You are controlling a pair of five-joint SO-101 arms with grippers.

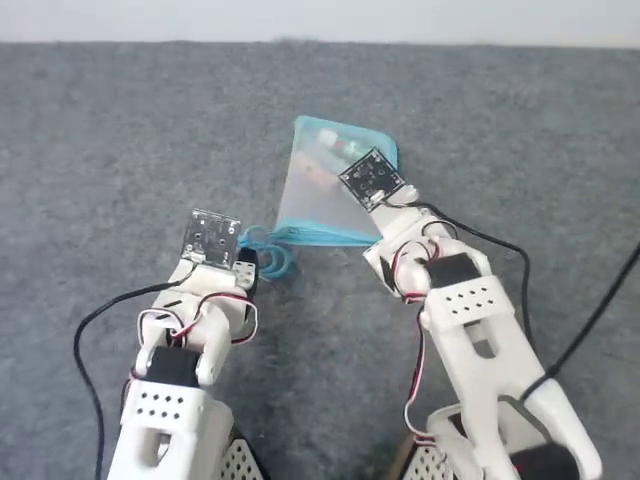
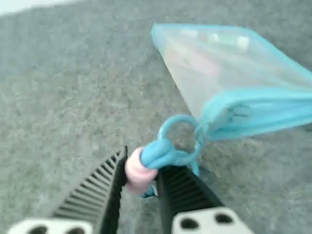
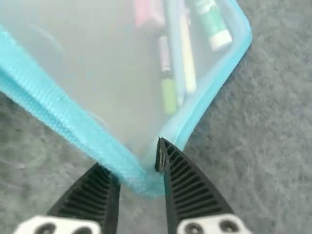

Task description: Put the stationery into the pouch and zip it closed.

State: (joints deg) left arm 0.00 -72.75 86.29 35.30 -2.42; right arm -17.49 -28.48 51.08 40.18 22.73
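Above the grey felt [image 1: 120,130], my translucent blue pouch [image 1: 325,195] spans between both grippers, the stationery [image 3: 178,58] inside it. My right gripper [image 3: 134,156] pinches one corner of the pouch's zip edge. At the edge's other end my left gripper [image 2: 141,165] clamps the pull cord [image 2: 163,152] and its pink bead [image 2: 138,174].

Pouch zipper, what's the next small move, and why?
Probably open the left gripper and release the pull cord: the slider seems to sit at the end of the pouch, the stationery lies inside, and the right gripper clamps the opposite corner.
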